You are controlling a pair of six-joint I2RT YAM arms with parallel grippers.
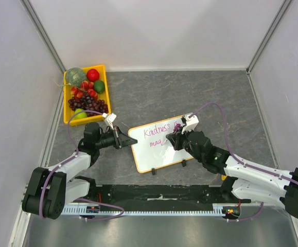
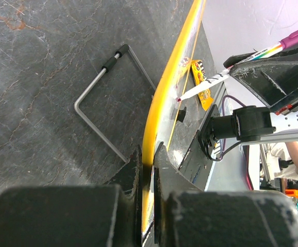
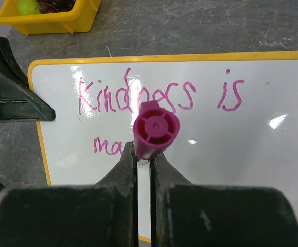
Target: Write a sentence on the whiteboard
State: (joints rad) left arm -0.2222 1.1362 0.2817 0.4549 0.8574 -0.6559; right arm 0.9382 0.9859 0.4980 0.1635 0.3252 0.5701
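The whiteboard (image 1: 156, 149) lies tilted on the grey table between my arms; it also shows in the right wrist view (image 3: 251, 149). The sentence (image 3: 138, 98) reads "Kindness is" on the first line and "mag" (image 3: 106, 146) on the second. My left gripper (image 1: 124, 139) is shut on the board's left yellow edge (image 2: 161, 103). My right gripper (image 1: 172, 140) is shut on a pink marker (image 3: 155, 129), held upright with its tip down on the board just right of "mag". The tip itself is hidden behind the marker's end in the right wrist view; the left wrist view shows it (image 2: 179, 99) at the board.
A yellow bin (image 1: 85, 94) of toy fruit stands at the back left. A metal wire stand (image 2: 100, 103) lies under the board's left side. Two black clips (image 1: 168, 167) sit on the board's near edge. Grey walls close in the table on three sides.
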